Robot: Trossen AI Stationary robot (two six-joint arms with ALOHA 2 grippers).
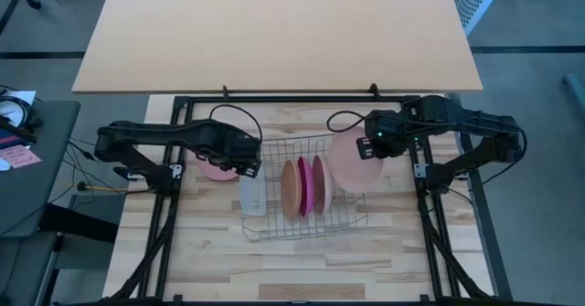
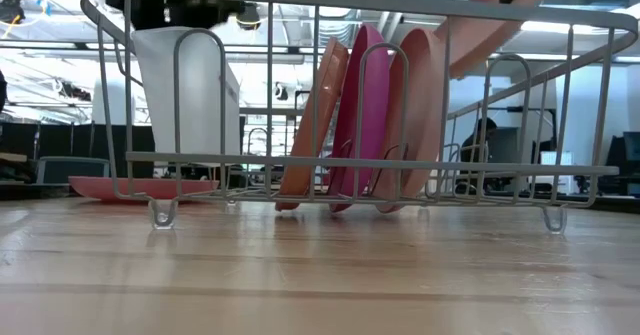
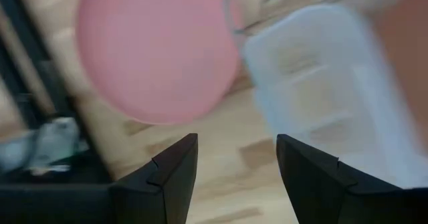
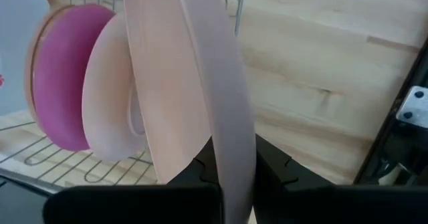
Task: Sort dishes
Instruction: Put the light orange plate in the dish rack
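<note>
Both arms reach inward from opposite sides of the table. The left gripper points toward the table's middle, its two dark fingers spread apart with nothing between them. The right gripper points back toward the left arm, fingers pinched on the rim of a pale pink plate, held off the surface.
</note>
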